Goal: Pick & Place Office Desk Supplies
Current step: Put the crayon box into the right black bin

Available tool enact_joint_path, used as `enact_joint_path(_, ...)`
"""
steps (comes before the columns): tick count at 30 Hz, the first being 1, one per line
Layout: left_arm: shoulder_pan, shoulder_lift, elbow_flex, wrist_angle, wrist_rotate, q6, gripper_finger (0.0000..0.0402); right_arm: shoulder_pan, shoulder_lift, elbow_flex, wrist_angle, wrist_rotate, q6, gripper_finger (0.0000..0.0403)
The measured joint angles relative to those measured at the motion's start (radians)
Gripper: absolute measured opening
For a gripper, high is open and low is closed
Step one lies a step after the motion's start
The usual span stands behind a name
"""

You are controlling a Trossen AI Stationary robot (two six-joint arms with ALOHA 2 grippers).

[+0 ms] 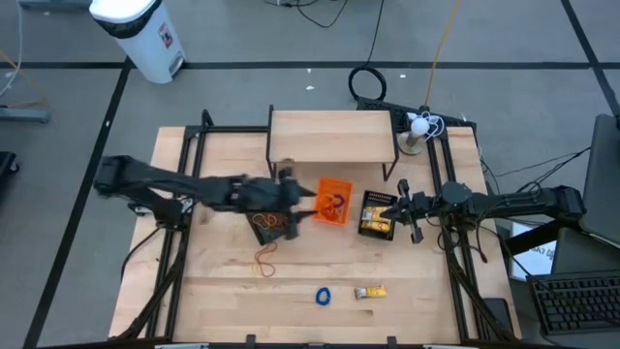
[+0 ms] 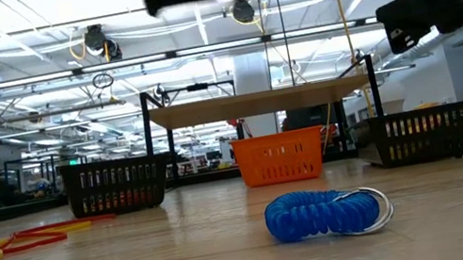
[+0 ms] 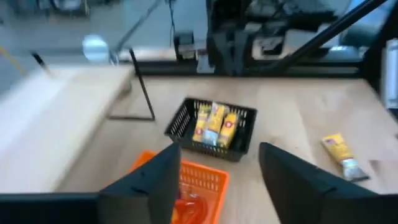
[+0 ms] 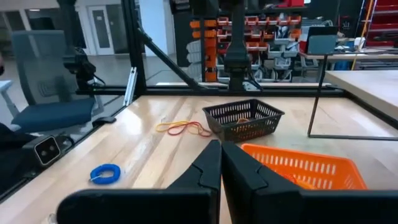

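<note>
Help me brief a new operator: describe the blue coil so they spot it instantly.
Start at the wooden table and go to its front edge, away from the three bins. The blue coil lies there beside a yellow packet; it is the only blue thing.

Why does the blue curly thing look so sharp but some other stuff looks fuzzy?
In the low view the blue coil lies close to the camera and is crisp, while the ceiling lights glare white. In the left wrist view everything is smeared, even the yellow packets in their black mesh bin. The high view is evenly lit.
</note>
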Motion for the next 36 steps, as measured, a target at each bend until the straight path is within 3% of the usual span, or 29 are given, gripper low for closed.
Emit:
enact_joint_path(6, -0.049, -0.323, -0.196, -0.094, -0.013, -0.009, 0.0082, 0.0, 0.0, 0.0, 0.003, 0.001, 0.009, 0.0004)
enact_joint_path(8, -0.061, -0.431, -0.255, -0.101, -0.063, -0.031, 0.0032, 0.0, 0.0, 0.0, 0.006, 0.001, 0.009, 0.0004)
enact_joint_path(10, -0.071, -0.538, -0.308, -0.116, -0.161, -0.084, 0.001, 0.0, 0.0, 0.0, 0.022, 0.002, 0.009, 0.0004)
enact_joint_path(14, -0.047, -0.672, -0.403, -0.126, -0.292, -0.149, 0.001, 0.0, 0.0, 0.0, 0.062, 0.002, 0.007, 0.0004)
enact_joint_path(19, 0.029, -0.705, -0.518, -0.098, -0.17, -0.183, 0.0006, 0.0, 0.0, 0.0, 0.082, 0.002, 0.008, 0.0004)
enact_joint_path(22, 0.057, -0.705, -0.597, 0.008, -0.102, -0.174, 0.0002, 0.0, 0.0, 0.0, 0.072, 0.001, 0.023, 0.0004)
enact_joint_path(29, 0.05, -0.84, -0.756, 0.221, -0.097, -0.062, 0.0002, 0.0, 0.001, 0.0, 0.013, -0.001, 0.032, 0.0004)
enact_joint_path(36, 0.034, -1.059, -0.843, 0.172, -0.08, -0.045, 0.0001, 0.0, 0.0, 0.0, 0.006, 0.0, 0.023, 0.0004)
